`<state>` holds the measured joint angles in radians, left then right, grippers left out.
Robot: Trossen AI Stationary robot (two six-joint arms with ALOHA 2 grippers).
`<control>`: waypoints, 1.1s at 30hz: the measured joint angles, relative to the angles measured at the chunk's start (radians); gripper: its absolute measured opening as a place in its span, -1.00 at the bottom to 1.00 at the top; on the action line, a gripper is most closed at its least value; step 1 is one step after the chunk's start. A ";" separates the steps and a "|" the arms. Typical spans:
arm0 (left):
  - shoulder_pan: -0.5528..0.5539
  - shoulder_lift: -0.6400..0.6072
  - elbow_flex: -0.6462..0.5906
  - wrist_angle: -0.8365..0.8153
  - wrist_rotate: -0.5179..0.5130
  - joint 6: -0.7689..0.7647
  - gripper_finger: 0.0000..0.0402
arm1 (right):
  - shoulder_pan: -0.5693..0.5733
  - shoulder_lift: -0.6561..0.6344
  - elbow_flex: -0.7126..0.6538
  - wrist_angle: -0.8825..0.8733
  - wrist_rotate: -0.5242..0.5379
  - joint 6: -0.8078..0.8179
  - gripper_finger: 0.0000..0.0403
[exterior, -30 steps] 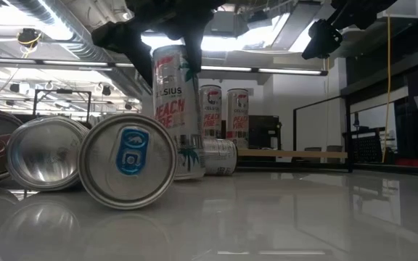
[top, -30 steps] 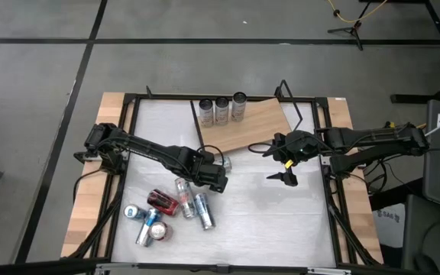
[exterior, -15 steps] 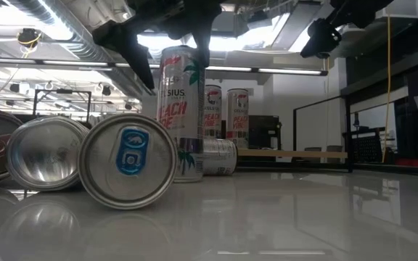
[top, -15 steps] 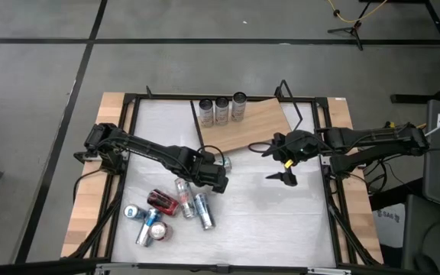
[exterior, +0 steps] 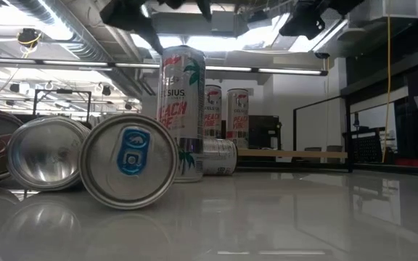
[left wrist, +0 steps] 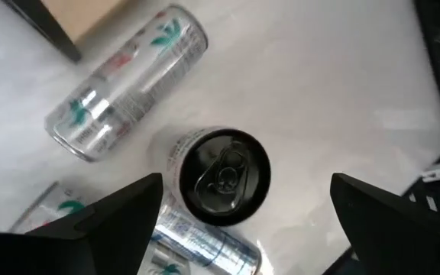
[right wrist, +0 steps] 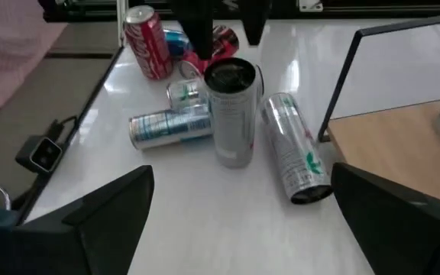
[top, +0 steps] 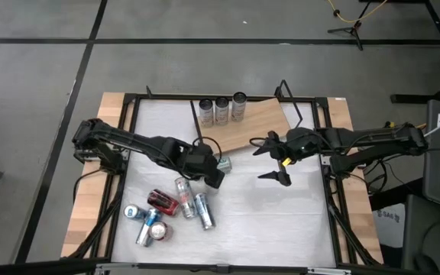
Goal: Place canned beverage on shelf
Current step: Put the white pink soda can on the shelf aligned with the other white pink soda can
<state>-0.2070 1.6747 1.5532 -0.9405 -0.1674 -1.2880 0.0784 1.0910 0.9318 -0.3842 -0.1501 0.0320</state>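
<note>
Left wrist view: left gripper (left wrist: 239,206) with both dark fingers (left wrist: 109,221) spread wide and empty, poised above an upright can (left wrist: 224,176) seen top-on, dark lid and pull tab uppermost, no contact with either finger. Beside the upright can, a silver can lying on its side (left wrist: 124,84), just off the corner of the shelf (left wrist: 90,15). Further fallen cans partly hidden behind the fingers on the far side from the shelf.

High view: left gripper (top: 208,169) near the shelf's (top: 250,122) front left corner, over the white tabletop (top: 281,221). Right gripper (top: 275,162) at the shelf's front edge, fingers parted wide, holding nothing. Three cans (top: 221,109) upright in a row along the shelf's back left edge. Loose cluster of fallen cans (top: 166,210) on the tabletop, well apart from the shelf, toward the left arm's side.

Right wrist view: right gripper (right wrist: 239,221) fingers (right wrist: 101,214) apart, empty, pointing across the tabletop at the upright can (right wrist: 231,114); lying silver can (right wrist: 292,149) just beside it, close to the shelf's black wire frame (right wrist: 342,69). A red can (right wrist: 147,42) upright beyond, farther from the shelf.

Low view: upright can (exterior: 181,109) standing free on the tabletop, gripper fingers (exterior: 133,18) above its rim; fallen cans (exterior: 125,159) in the foreground, ends toward the camera.
</note>
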 joint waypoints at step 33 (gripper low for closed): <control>0.182 -0.447 0.001 -0.342 -0.122 0.750 0.84 | 0.120 0.607 0.394 0.257 0.335 0.218 0.96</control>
<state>-0.0252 1.2272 1.5543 -1.2826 -0.2892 -0.5381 0.1989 1.6982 1.3253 -0.1276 0.1847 0.2500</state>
